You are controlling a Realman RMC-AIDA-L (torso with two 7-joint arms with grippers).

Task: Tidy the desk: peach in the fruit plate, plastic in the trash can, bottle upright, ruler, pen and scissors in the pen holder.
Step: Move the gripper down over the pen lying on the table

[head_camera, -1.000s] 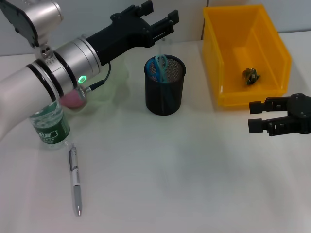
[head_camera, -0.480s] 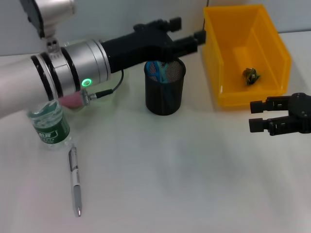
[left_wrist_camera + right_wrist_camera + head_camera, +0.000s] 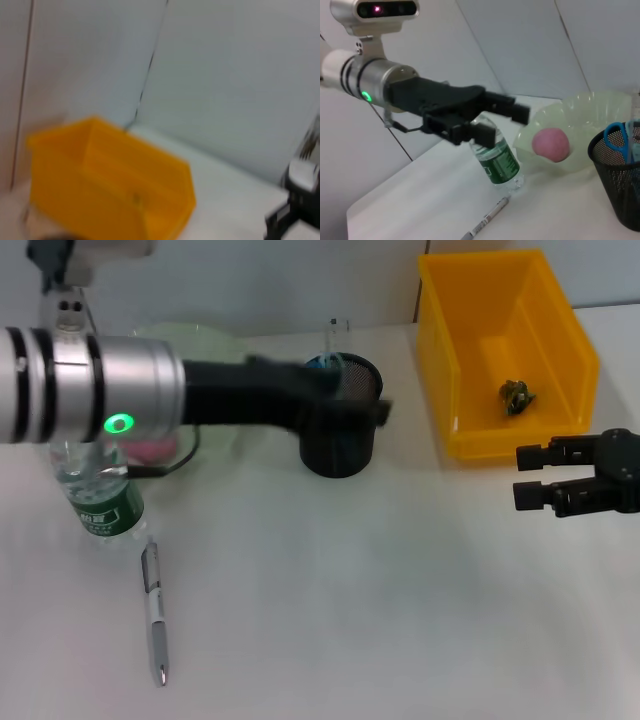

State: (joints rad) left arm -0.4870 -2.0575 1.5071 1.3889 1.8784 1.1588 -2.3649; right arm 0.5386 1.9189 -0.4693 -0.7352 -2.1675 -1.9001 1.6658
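A black mesh pen holder stands mid-table, with blue-handled scissors and a clear ruler standing in it. My left gripper sweeps across the front of its rim, open and empty. The pen lies on the table near the front left. Just behind it, the green-labelled bottle stands upright. A pink peach rests in the pale green fruit plate. Crumpled plastic lies in the yellow trash can. My right gripper hovers open at the right edge.
The left forearm spans from the left edge to the pen holder, above the plate and bottle. The yellow trash can fills the back right corner against the wall. Bare white table lies between the pen and my right gripper.
My left gripper has swung from behind the pen holder toward the right and then down to its front rim. The right gripper has stayed put.
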